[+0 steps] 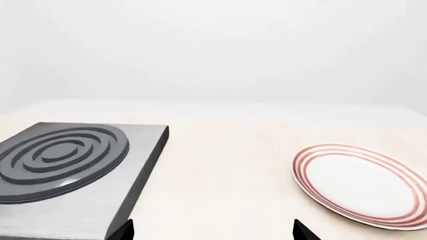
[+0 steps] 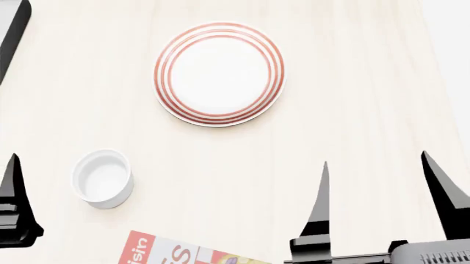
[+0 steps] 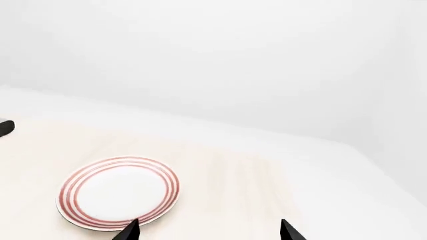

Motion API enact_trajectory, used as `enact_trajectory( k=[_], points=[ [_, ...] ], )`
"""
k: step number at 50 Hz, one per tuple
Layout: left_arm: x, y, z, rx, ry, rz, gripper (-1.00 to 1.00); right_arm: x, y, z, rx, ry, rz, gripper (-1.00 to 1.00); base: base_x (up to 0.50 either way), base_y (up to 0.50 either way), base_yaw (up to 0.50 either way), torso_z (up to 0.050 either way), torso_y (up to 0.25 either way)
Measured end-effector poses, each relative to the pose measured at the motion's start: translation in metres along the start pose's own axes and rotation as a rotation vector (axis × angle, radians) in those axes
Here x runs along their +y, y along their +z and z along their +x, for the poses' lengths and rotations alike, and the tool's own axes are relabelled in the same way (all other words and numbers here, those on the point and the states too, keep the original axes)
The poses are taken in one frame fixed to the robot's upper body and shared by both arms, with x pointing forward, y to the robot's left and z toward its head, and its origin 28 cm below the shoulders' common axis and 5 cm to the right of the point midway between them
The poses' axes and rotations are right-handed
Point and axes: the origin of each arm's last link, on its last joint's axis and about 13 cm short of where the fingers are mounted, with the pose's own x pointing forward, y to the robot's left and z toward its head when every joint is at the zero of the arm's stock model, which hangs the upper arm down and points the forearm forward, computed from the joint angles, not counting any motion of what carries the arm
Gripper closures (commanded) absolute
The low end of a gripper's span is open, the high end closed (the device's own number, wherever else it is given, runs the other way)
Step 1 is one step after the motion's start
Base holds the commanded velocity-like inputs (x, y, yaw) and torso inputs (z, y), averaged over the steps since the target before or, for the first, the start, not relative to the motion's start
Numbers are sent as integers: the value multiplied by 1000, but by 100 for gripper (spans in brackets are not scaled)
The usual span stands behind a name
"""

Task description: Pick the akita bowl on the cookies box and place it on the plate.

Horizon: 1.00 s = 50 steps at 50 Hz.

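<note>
Head view shows, nearest at the bottom edge, the right gripper [image 2: 386, 181] with its two dark fingers spread wide, holding nothing and hanging over the bare table [image 2: 367, 82]. Of the left gripper [image 2: 15, 192] only one finger shows at the left edge; both wrist views show finger tips set well apart with nothing between. A corner of the cookies box [image 2: 173, 253] peeks in, its long axis slanting rightward; no akita bowl shows on this part. Beyond it stands a plain white cup [image 2: 103, 179], upright. Farther lies the plate [image 2: 219, 74], flat and bare. Left wrist view adds a grey stove burner [image 1: 63, 155] beside it.
</note>
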Motion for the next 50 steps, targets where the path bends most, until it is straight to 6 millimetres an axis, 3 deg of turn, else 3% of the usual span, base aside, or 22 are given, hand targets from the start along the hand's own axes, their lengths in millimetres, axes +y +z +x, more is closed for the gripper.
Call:
enact_trajectory(
  k=[19, 36, 50],
  points=[
    [5, 17, 16, 9, -173, -16, -100, 3, 26, 1, 46, 269, -59, -100, 0, 0, 0, 0, 0],
    [5, 24, 22, 3, -207, -7, -100, 14, 60, 2, 122, 614, -200, -100, 0, 0, 0, 0, 0],
    [5, 26, 22, 1, -216, 1, -100, 16, 88, -8, 210, 734, -247, -100, 0, 0, 0, 0, 0]
  ],
)
